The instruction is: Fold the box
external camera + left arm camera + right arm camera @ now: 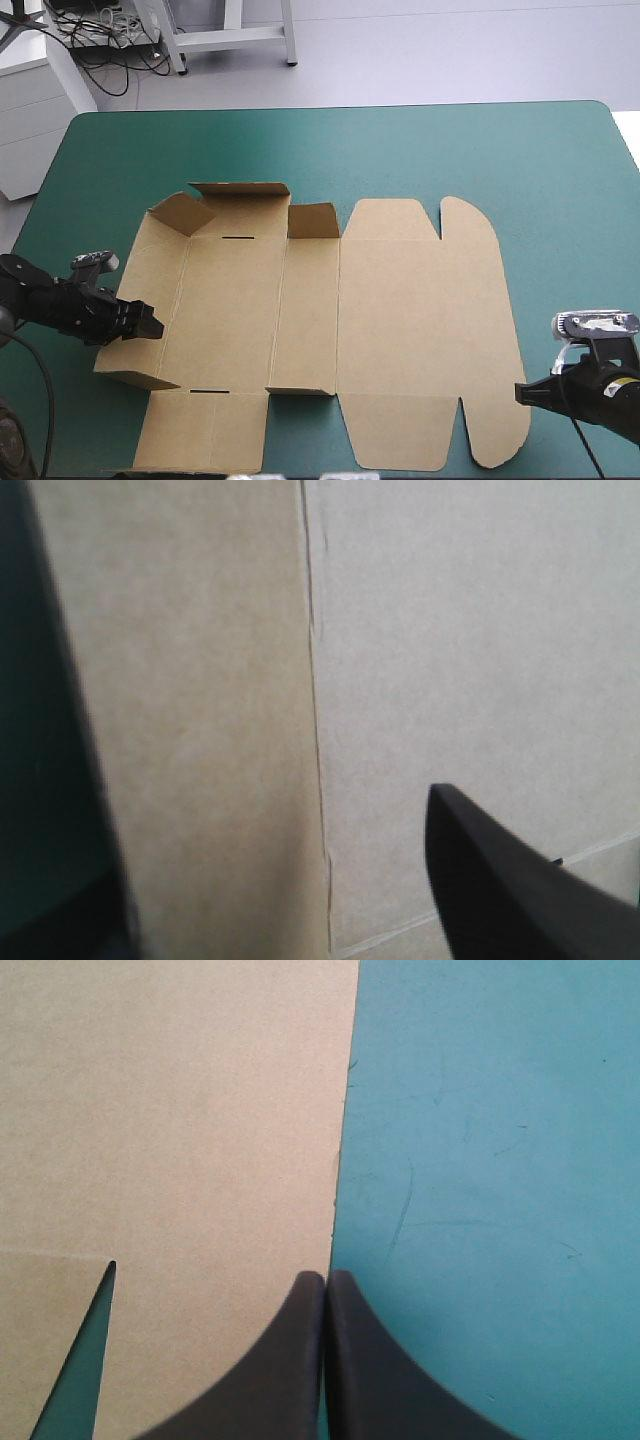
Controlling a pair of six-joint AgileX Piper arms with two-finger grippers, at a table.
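Note:
The brown box (pixel 400 330) lies mostly flat in the middle of the teal-green table (pixel 560 180). Its left wall (pixel 150 290) and the far-left flaps (pixel 240 190) stand raised. My left gripper (pixel 150 325) is open at that left wall. In the left wrist view the raised wall (pixel 190 730) and the base panel (pixel 470 630) lie between and ahead of the black fingers (pixel 520 890). My right gripper (pixel 520 392) is shut at the lid's right near edge. In the right wrist view its tips (pixel 326 1276) meet right on the board's edge (pixel 170 1110).
Bare teal-green cover (pixel 490 1160) stretches right of the box and along the table's far side. The box's near flaps (pixel 200 435) reach the table's front edge. A cut slit (pixel 80 1360) in the lid shows beside my right gripper.

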